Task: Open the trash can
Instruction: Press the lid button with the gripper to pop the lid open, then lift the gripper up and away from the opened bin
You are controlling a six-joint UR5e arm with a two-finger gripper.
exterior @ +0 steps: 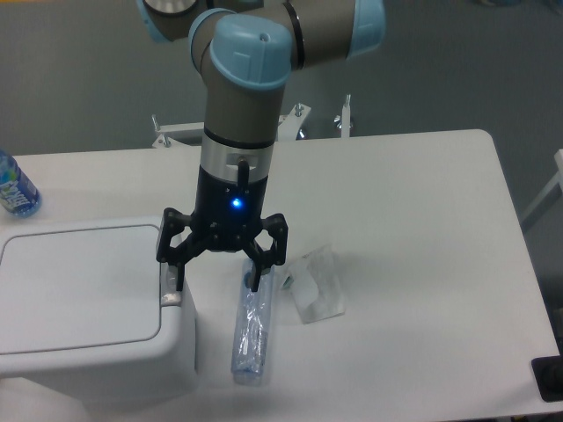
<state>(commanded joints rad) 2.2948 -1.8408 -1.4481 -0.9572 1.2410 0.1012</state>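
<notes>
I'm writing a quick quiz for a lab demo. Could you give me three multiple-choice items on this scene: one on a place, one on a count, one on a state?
1. Where does the empty clear bottle lie?
A. on the bin's lid
B. on the table right of the trash can
C. on the floor

2. How many bottles show?
A. one
B. two
C. four

3. The trash can's lid is
A. shut
B. wide open
C. missing

1 B: it lies beside the bin.
2 B: the other, a blue bottle, stands at the left edge.
3 A: the lid lies flat; the gripper, jaws spread, hovers at the latch.
</notes>
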